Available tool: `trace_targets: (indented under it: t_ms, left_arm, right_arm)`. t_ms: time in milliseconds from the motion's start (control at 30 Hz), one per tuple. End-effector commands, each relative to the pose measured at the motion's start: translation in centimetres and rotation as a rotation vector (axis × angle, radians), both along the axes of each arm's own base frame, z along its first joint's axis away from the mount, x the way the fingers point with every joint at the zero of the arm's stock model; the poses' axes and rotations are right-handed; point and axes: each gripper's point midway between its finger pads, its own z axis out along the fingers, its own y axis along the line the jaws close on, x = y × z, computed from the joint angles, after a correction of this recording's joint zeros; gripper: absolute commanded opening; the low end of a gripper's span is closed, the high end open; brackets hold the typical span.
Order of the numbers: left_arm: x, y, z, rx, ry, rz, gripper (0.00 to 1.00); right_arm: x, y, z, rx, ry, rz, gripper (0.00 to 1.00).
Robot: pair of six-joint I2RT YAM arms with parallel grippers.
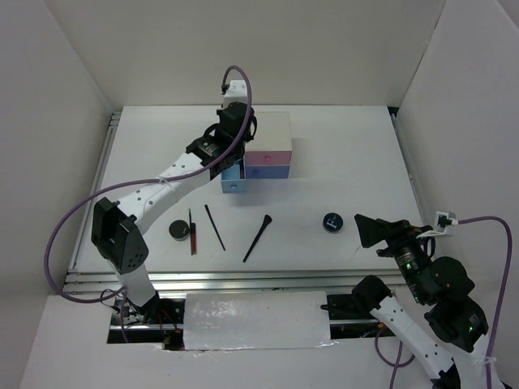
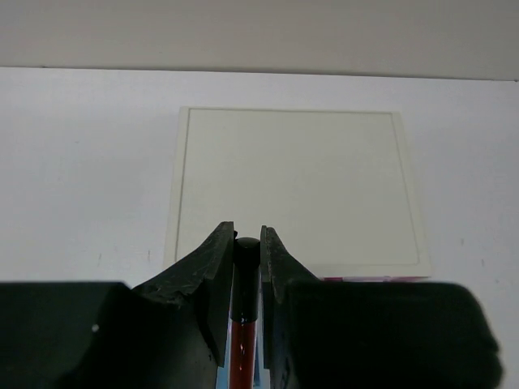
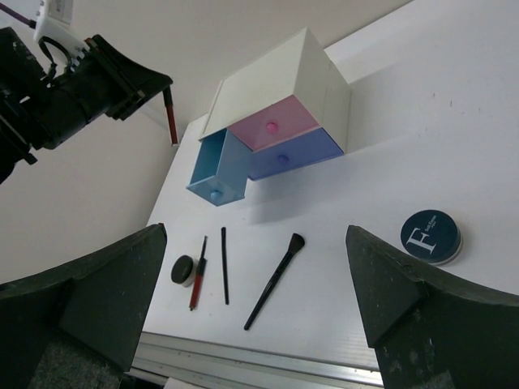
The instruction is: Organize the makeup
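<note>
- Fingers (image 2: 212, 267) of your left gripper (image 2: 247, 237) are clamped on a slim red-brown makeup pencil with a black cap (image 2: 241, 348), held upright.
- That pencil hangs in the air by the white plastic drawer box (image 1: 272, 130), which stands toward the far edge of the white surface (image 1: 349, 154). The box's pulled-out light-blue drawer (image 1: 233, 181) is just below the pencil.
- Your right gripper (image 1: 366, 230) gapes wide and holds nothing, near the surface's near right corner.
- Progress looks early to me. One piece is in hand and not yet dropped, and you cannot see what the open drawer contains.
- Left along the near edge are a round black compact (image 1: 179, 230), a second red-brown pencil (image 1: 193, 235), a thin black pencil (image 1: 215, 227) and a flared black brush (image 1: 258, 238). A dark-blue round compact marked with a white letter (image 1: 332, 222) sits apart, near your right gripper.
- The held pencil looks glossy, narrow and straight, its dark cap rising just past the fingertips.
</note>
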Motion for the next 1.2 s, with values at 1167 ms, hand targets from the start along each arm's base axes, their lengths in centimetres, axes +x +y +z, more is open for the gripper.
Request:
trace_targets:
  t_ms: [1167]
  left_arm:
    - [1.0, 2.6, -7.1, -0.012, 0.022, 0.053, 0.37]
  right_arm:
    - [0.7, 1.0, 0.5, 0.000, -0.006, 0.027, 1.00]
